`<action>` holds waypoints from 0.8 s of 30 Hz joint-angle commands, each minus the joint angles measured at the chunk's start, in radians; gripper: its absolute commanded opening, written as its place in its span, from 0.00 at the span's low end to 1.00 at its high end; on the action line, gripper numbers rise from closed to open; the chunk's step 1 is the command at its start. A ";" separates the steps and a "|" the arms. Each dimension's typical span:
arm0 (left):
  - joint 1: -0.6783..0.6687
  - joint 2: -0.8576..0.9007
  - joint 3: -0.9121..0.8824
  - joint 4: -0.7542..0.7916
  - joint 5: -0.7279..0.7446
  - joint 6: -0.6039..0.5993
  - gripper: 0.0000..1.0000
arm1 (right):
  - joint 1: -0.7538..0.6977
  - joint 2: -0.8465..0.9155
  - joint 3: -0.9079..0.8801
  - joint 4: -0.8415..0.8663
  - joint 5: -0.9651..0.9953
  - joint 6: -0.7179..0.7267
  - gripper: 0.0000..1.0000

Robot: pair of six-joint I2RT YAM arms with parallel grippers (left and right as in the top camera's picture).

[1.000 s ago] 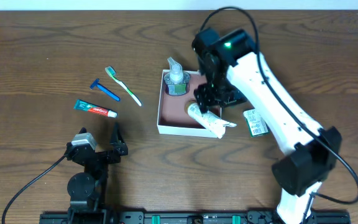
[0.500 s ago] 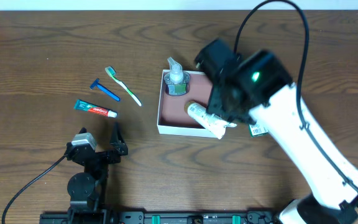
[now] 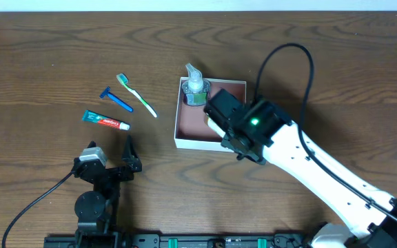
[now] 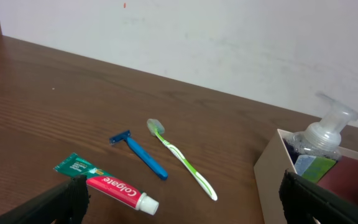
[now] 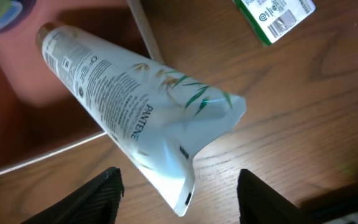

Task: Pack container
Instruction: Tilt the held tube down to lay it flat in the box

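Note:
The container (image 3: 191, 129), a shallow white-walled box with a reddish-brown inside, sits mid-table. A clear pump bottle (image 3: 196, 88) stands in its back left corner. A white Pantene tube (image 5: 135, 112) lies across the container's wall (image 5: 42, 158), cap end inside and crimped end out over the table. My right gripper (image 5: 182, 208) is open, one finger on each side of that crimped end, with gaps on both sides. My right arm (image 3: 253, 127) hides the tube from overhead. My left gripper (image 3: 110, 147) stands open near the front left, holding nothing.
A toothpaste tube (image 4: 107, 185), a blue razor (image 4: 140, 155) and a green toothbrush (image 4: 182, 160) lie on the table left of the container. A small green-white packet (image 5: 275, 17) lies on the wood right of the container.
My right arm has swung forward and down over the container's front right corner, now covering the tube and packet from overhead. Its jaws have narrowed somewhat. The left arm has not moved.

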 commanded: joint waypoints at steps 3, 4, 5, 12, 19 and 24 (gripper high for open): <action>0.005 -0.004 -0.023 -0.033 -0.010 0.010 0.98 | -0.039 -0.064 -0.020 0.044 0.023 -0.020 0.60; 0.005 -0.004 -0.023 -0.033 -0.010 0.010 0.98 | -0.042 -0.063 -0.022 0.045 0.021 -0.027 0.60; 0.005 -0.004 -0.023 -0.033 -0.010 0.010 0.98 | -0.042 -0.063 -0.032 0.050 0.021 -0.027 0.60; 0.005 -0.004 -0.023 -0.033 -0.010 0.010 0.98 | -0.055 -0.064 -0.146 0.146 -0.034 -0.027 0.58; 0.005 -0.004 -0.023 -0.033 -0.010 0.010 0.98 | -0.076 -0.064 -0.186 0.212 -0.040 -0.059 0.36; 0.005 -0.004 -0.023 -0.033 -0.010 0.010 0.98 | -0.077 -0.064 -0.186 0.259 -0.040 -0.107 0.10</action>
